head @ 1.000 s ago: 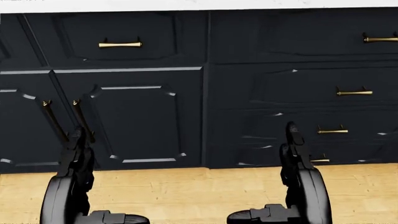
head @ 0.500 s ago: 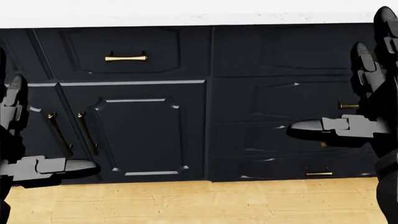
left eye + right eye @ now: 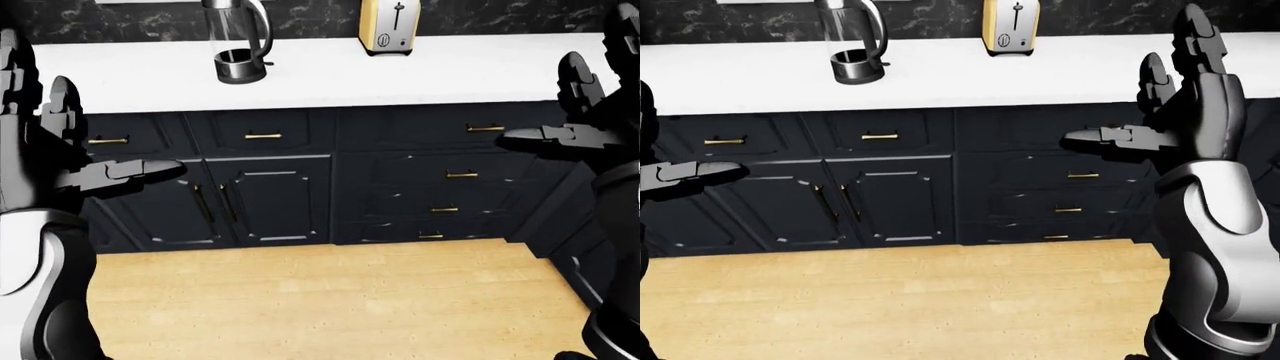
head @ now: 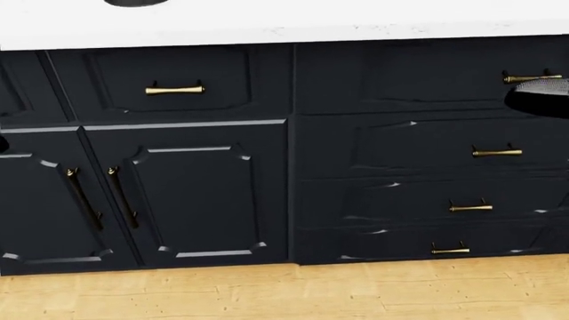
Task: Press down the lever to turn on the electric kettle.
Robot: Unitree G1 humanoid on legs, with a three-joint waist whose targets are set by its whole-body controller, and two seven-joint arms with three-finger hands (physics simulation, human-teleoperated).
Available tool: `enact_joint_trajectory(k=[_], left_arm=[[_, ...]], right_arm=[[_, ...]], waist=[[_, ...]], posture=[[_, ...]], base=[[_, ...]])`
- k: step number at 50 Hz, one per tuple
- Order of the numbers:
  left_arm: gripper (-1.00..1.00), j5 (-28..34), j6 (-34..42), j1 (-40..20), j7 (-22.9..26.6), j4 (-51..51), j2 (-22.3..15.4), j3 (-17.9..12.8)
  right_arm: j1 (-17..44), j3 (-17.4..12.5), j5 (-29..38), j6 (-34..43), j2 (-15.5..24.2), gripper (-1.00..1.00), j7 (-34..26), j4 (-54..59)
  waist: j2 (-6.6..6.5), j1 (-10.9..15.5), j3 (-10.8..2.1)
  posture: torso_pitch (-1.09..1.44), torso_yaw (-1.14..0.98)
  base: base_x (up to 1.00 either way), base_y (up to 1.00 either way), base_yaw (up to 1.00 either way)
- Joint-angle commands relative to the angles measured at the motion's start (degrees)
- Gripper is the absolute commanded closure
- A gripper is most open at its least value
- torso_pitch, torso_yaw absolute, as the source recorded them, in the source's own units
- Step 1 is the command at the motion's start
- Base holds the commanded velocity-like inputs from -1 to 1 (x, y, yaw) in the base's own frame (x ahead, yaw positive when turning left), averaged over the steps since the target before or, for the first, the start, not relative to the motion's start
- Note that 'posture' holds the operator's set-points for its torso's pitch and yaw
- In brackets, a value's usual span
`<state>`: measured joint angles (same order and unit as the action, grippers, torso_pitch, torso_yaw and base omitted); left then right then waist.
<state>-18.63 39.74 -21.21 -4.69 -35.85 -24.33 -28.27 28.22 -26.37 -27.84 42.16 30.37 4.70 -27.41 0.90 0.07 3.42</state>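
A: Why are both arms held out wide like that?

B: My guess is balance, or readying a reach. The left hand (image 3: 70, 161), at the left edge of the left-eye view, has its fingers spread and grips nothing. The glass electric kettle with a steel base (image 3: 238, 39) sits on the white countertop (image 3: 330, 75), well apart from either hand; its lever I can't make out. Right of it stands a yellow toaster (image 3: 390, 25). The right hand (image 3: 1175, 105) is raised, fingers splayed, empty.

A: And compared with half a second ago?

B: In the head view the dark cabinets with brass handles (image 4: 175, 88) sit lower now, so the camera has tilted up, and the hands have mostly left that view.
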Motion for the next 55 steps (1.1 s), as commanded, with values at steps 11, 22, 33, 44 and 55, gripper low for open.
enact_joint_trajectory(k=[11,22,33,44,55], left_arm=[[-1.00,-0.18,-2.64,-1.43,-0.35,0.26,-2.16,0.13],[-1.00,-1.96,-0.31,-2.51,-1.44,-0.95,-3.67,-0.72],[-1.00,-2.66,-0.42,-2.43,-1.71,-0.76,-4.35,-1.08],[-1.00,-2.81,-0.53,-2.18,-1.80,-0.91,-4.39,-1.00],[-1.00,-2.79,-0.27,-2.41,-1.84,-1.06,-4.44,-0.93]], right_arm=[[1.82,-0.48,-1.37,-1.56,2.38,-1.00,0.80,-1.18],[3.20,-1.30,-3.51,0.37,4.06,-1.00,2.06,-1.63],[2.86,-1.12,-4.32,0.37,4.38,-1.00,2.68,-1.84],[2.71,-1.23,-4.48,0.17,4.53,-1.00,2.60,-1.70],[2.38,-1.16,-3.97,-0.15,4.38,-1.00,2.09,-1.91]], waist=[[-3.75,-0.02,-0.65],[2.40,-0.22,-1.52],[-4.67,-0.46,-2.16],[2.02,1.28,-1.30],[-2.67,-1.37,-1.23]], posture=[[0.00,0.00],[0.00,0.00],[0.00,0.00],[0.00,0.00],[0.00,0.00]], base=[[0.28,0.01,0.00],[0.30,0.36,0.00],[0.29,0.48,0.00],[0.28,0.54,0.00],[0.28,0.48,0.00]])
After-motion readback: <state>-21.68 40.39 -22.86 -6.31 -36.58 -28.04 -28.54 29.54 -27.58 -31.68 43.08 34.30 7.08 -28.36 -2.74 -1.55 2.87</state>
